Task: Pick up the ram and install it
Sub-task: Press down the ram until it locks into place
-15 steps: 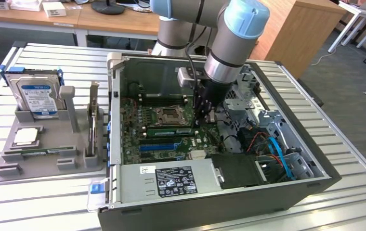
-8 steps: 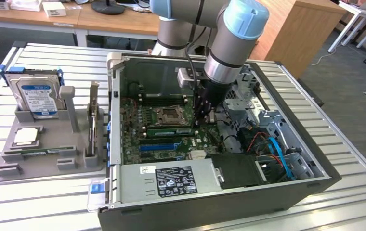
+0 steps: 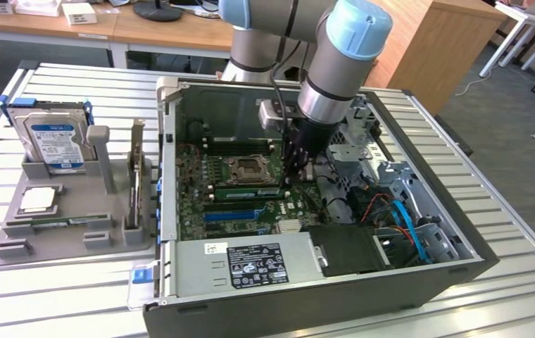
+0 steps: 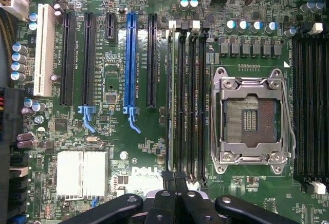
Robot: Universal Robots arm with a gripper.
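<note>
A green ram (image 3: 244,190) stands in a memory slot beside the CPU socket (image 3: 246,169) inside the open computer case. In the wrist view it shows edge-on as a thin strip (image 4: 170,106) in the outermost slot of the bank next to the socket (image 4: 249,116). My gripper (image 3: 296,172) hangs low over the motherboard, just by the end of that slot bank. Its fingers (image 4: 175,180) are shut together with nothing visible between them, their tips over the slot's end. Another green stick (image 3: 61,222) lies on the grey tray.
The grey tray (image 3: 70,243) at the exterior view's left holds a hard drive (image 3: 56,141), an upright expansion card (image 3: 136,183) and a CPU chip (image 3: 39,199). Case walls, the power supply (image 3: 248,264), cables and drive cages (image 3: 390,204) crowd the gripper. Blue and black expansion slots (image 4: 131,59) lie beside the memory bank.
</note>
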